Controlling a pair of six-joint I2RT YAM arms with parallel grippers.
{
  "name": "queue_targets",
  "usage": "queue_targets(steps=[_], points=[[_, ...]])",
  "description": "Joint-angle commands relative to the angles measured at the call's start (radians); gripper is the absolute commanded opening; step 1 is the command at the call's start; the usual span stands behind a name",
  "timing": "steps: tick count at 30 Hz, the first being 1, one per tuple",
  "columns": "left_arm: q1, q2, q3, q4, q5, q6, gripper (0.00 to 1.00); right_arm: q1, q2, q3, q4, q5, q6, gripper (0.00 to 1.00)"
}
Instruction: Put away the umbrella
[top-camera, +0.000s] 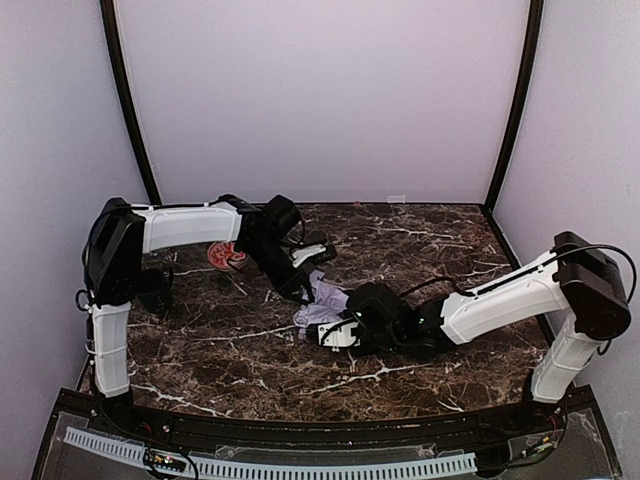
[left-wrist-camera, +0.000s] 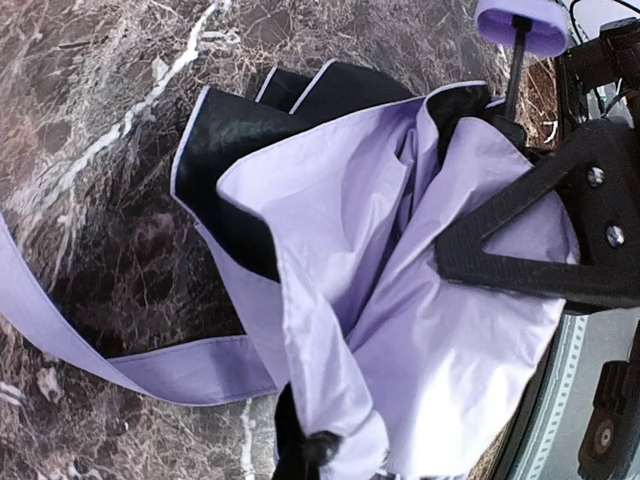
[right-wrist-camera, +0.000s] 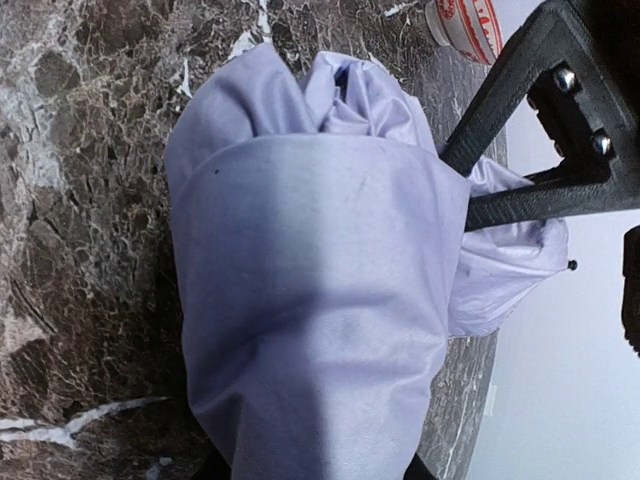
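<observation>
Dark marbled counter between pale lavender walls fills the overhead view. The umbrella lies crumpled near the middle of it, between the two arms. The left pincer meets its far end and the right pincer its near end. A red-patterned bowl sits close by the left forearm.

From the left wrist, the canopy is bunched, with its black underside showing. The left pincer is closed, seemingly on a thin fold, with one black finger lying across the cloth. The handle and shaft stand at the upper right, and a loose lavender band trails over the counter.

From the right wrist, the right pincer grips the rolled bundle; one finger presses its side and the other is hidden.

That thin fold could slide out of the left pinch if the arms pull apart. The trailing band may snag or let the pleats spring loose, and a wide swing might knock the bowl.
</observation>
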Motion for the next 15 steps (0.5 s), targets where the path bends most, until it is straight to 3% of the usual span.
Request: queue_targets(steps=[1, 7, 15], points=[[-0.042, 0.086, 0.157, 0.072, 0.084, 0.060, 0.00, 0.073, 0.025, 0.026, -0.022, -0.158, -0.108, 0.00], [-0.091, 0.272, 0.351, -0.018, 0.105, 0.144, 0.00, 0.090, 0.031, 0.033, 0.027, -0.233, -0.140, 0.00], [-0.119, 0.256, 0.341, -0.035, 0.292, 0.230, 0.00, 0.077, 0.025, -0.045, 0.145, -0.310, 0.026, 0.00]])
